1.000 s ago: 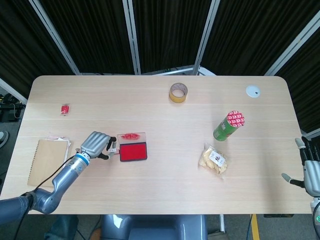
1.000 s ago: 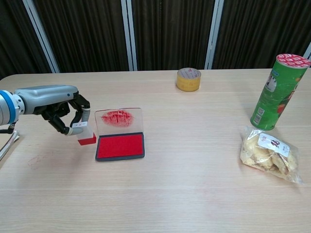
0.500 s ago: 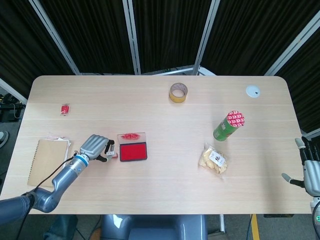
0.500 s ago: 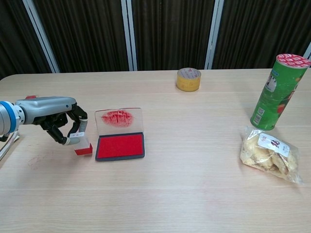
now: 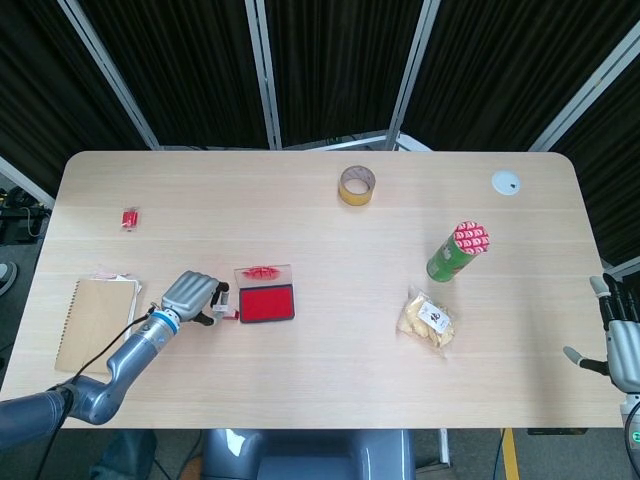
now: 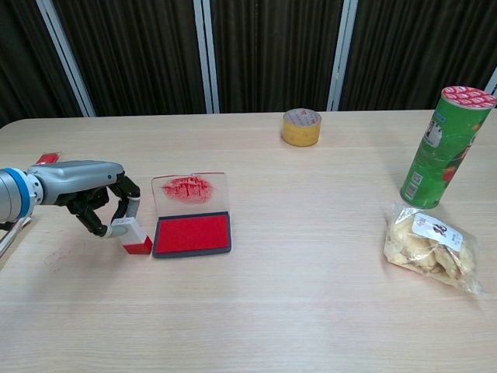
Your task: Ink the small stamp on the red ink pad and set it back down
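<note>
Stamp (image 6: 133,235), tilted, sits pinched in my left hand (image 6: 99,203) just left of the ink pad (image 6: 192,233), its base near the table (image 6: 311,311).

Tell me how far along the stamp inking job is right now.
Whether the inking happened cannot be told from these views. The small stamp, red at its base, sits at table level just left of the open red ink pad, off its red surface. In hand: the left hand grips the stamp from the left. Left: let go and pull the hand clear. The right hand is idle, holding nothing.

Left hand (image 6: 99,203) around small stamp (image 6: 133,235)
</note>
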### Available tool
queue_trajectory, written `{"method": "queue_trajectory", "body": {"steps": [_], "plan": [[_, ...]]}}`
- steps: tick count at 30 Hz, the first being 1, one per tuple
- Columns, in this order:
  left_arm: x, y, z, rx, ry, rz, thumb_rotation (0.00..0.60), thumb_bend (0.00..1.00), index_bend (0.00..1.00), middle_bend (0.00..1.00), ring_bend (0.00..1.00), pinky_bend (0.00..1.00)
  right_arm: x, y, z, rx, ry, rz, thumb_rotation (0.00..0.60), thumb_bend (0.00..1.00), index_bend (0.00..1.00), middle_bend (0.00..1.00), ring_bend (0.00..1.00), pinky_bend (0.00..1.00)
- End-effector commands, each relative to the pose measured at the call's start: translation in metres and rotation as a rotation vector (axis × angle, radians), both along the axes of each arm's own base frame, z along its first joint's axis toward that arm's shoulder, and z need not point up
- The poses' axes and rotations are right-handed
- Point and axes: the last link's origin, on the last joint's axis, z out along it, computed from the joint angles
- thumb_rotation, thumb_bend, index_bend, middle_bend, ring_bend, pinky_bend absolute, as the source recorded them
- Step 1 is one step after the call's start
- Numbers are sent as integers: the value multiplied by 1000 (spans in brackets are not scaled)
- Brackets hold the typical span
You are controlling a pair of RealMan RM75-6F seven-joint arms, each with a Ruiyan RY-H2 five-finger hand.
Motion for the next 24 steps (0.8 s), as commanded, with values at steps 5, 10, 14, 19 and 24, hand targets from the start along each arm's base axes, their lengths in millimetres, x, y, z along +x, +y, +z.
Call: {"method": "queue_trajectory", "body": {"steps": [5,10,14,19,24], "plan": [[-1,0,1,1,4,3,600,475,439,379,867,864,0,0,0,-1,1,1,600,0,0,0,0,0],[-1,-1,2,2,-4,5,600,475,427,370,865,862,0,0,0,-2,-1,1,600,0,0,0,0,0],[-1,-3,3,-9,-2,1,600,476,428,370,865,862,0,0,0,-1,-1,1,600,0,0,0,0,0],[0,-6,3,-15,1,-14,600,475,423,368,862,861,0,0,0,-2,-1,1,600,0,0,0,0,0],[1,-11,7,-19,-4,-21,600,472,419,364,861,860,1,1,1,-3,-3,4,600,0,0,0,0,0]]}}
